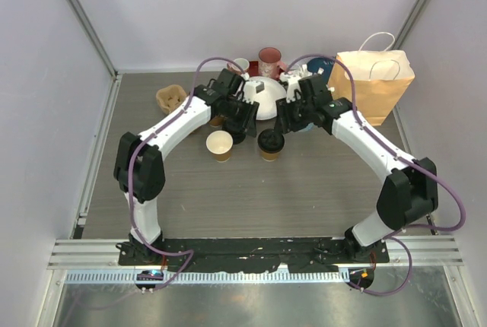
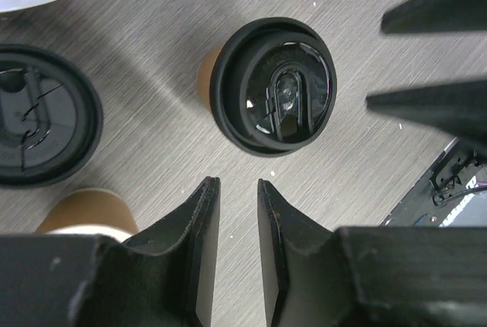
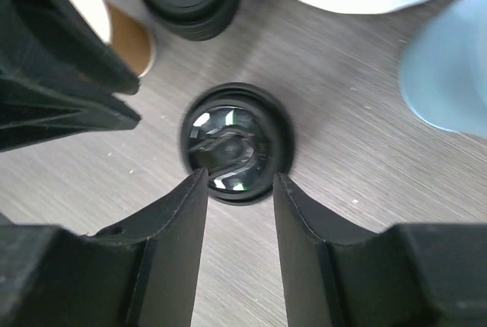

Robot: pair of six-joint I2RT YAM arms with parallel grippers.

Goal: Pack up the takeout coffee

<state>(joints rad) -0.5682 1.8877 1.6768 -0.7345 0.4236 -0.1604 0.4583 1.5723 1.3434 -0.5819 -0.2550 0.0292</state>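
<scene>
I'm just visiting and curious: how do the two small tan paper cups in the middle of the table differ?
The left tan paper cup is uncovered, showing its white inside; the right tan paper cup wears a round black plastic lid. The right cup sits beneath the open right gripper; the left cup stands off to one side. Both stand upright and look alike in size and colour.

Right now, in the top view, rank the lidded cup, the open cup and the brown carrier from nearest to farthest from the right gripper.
1. Lidded cup, just under the right gripper.
2. Open cup, further left.
3. Brown carrier, far left, toward the back.
</scene>
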